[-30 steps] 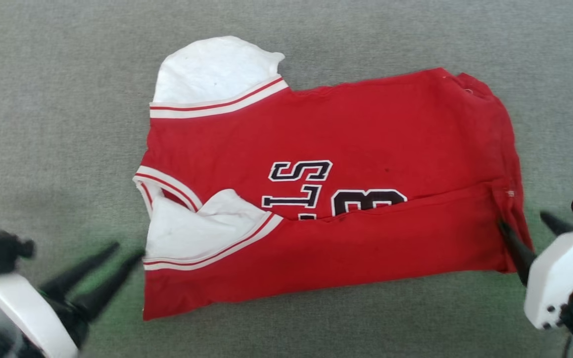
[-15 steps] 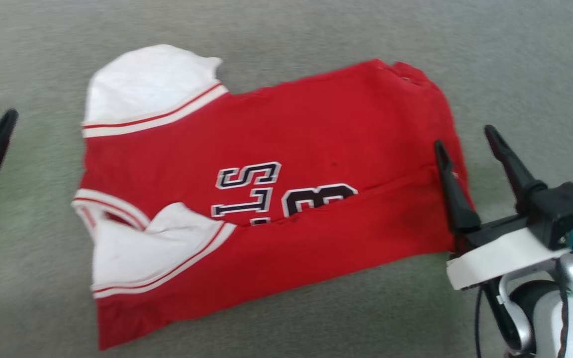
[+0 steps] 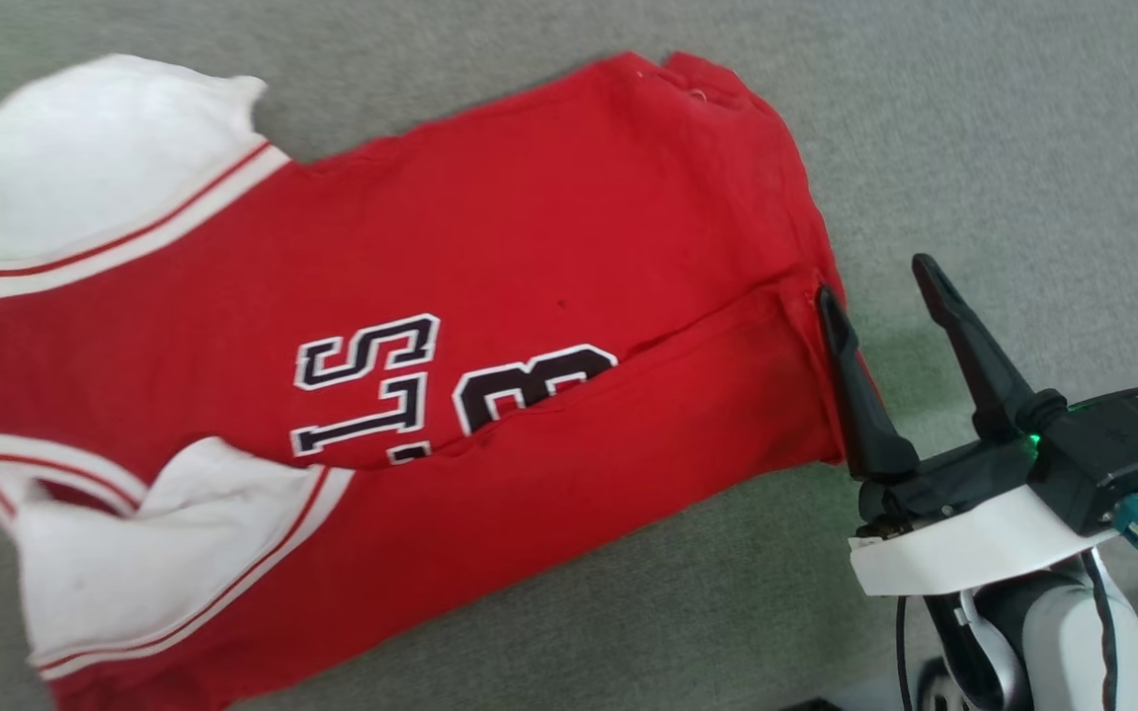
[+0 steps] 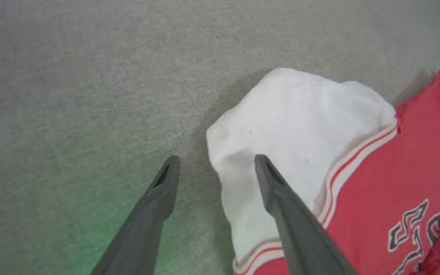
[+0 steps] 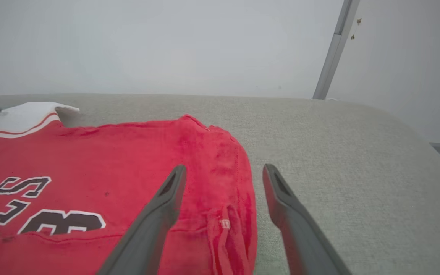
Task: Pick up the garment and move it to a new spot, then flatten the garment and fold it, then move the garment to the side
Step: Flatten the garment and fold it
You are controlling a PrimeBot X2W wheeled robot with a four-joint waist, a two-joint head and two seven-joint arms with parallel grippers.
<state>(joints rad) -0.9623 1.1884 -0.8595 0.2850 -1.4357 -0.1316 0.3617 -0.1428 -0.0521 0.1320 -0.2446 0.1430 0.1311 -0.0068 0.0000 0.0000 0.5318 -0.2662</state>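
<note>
Now my garment [image 3: 529,247] lies spread on the grey surface [image 3: 974,118], red side up, stretched between my two grippers. Its near long edge is folded up over the body, and that fold [image 3: 628,434] covers the lower part of the black-and-white lettering [image 3: 371,385]. My right gripper [image 3: 870,276] is spread wide and holds nothing. In my right wrist view one finger [image 5: 159,214] is over the red cloth at the garment's right end and the other is over bare grey surface, so the cloth's edge runs between them; I cannot tell whether either finger touches the cloth. My left gripper [image 4: 217,158] is also spread wide and empty. In my left wrist view one finger [image 4: 281,202] is over the far white sleeve [image 4: 300,122] and the other is over the grey surface, with the sleeve's rounded end between them. A striped band [image 4: 357,156] separates that sleeve from the red body. A second white sleeve [image 3: 134,563] lies at the near left corner, partly over the red. A pale wall [image 5: 166,46] rises beyond the surface.
</note>
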